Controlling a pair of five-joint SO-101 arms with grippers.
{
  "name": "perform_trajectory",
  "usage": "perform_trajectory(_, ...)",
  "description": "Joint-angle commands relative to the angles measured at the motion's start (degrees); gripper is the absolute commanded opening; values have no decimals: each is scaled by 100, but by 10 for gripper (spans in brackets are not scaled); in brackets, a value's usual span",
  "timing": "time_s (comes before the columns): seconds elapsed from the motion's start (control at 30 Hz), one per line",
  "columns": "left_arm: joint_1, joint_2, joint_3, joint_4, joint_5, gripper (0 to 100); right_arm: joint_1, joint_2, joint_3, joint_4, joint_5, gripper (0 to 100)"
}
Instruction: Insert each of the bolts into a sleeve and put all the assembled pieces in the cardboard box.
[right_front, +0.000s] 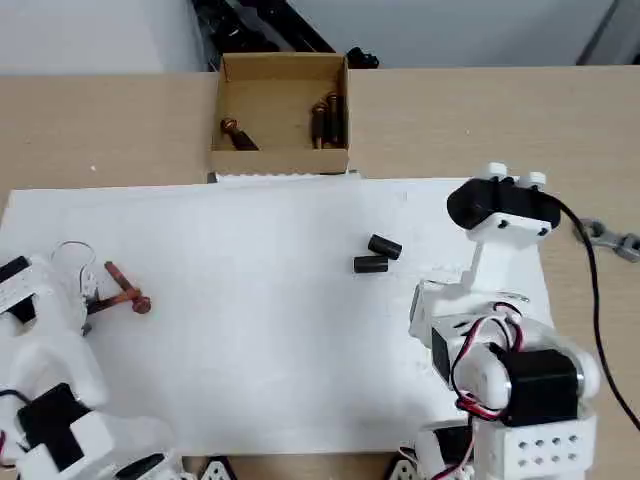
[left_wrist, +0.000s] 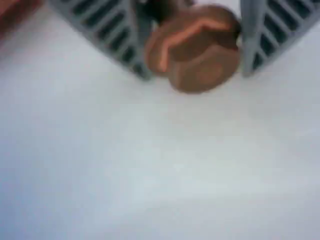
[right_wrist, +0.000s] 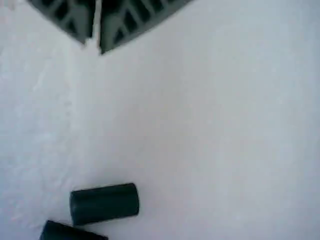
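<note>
High view puts everything against the open brown cardboard box (right_front: 280, 160) at the table's far edge, which already holds assembled pieces (right_front: 326, 120). Well out from the box's front wall and off past its left corner, the left gripper (left_wrist: 194, 74) has its ribbed grey fingers (left_wrist: 105, 35) pressed to both sides of the flanged head of a copper-coloured metal bolt (left_wrist: 200, 47), so it looks clamped on it, low over the white sheet (right_front: 250, 350). A second bolt (right_front: 112, 270) lies touching there. Out from the box's right corner, much nearer it, two short black cylindrical sleeves (right_front: 385, 247) lie close together. Farther from the box than these, the right gripper (right_wrist: 94, 45) is closed and empty, its fingers meeting at a thin seam. The bolt is probably stiff, light and apt to roll; gripping at the head keeps the shank free. A sleeve, smooth and round, seems best pinched across mid-barrel, leaving the bore open.
</note>
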Motion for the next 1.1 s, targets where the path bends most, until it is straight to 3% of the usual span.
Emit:
perform_trajectory(0.0, -44, 79, -13, -167, 9, 21, 48, -4, -26, -92, -70, 7)
perform_trajectory(0.3, -70, 26, -365, 35, 9, 21, 48, -4, -26, -92, -70, 7)
perform_trajectory(0.6, -62, 35, -2475, 1178, -35, 21, 48, -4, -26, -92, -70, 7)
perform_trajectory(0.87, -44, 79, -4286, 2400, -1934, 21, 48, -4, -26, -92, -62, 7)
perform_trajectory(0.97, -53, 79, -4444, 2400, -3191, 21, 48, -4, -26, -92, -62, 7)
perform_trajectory(1.07, -44, 79, -4497, 2154, -3859, 21, 48, -13, -26, -92, -62, 7)
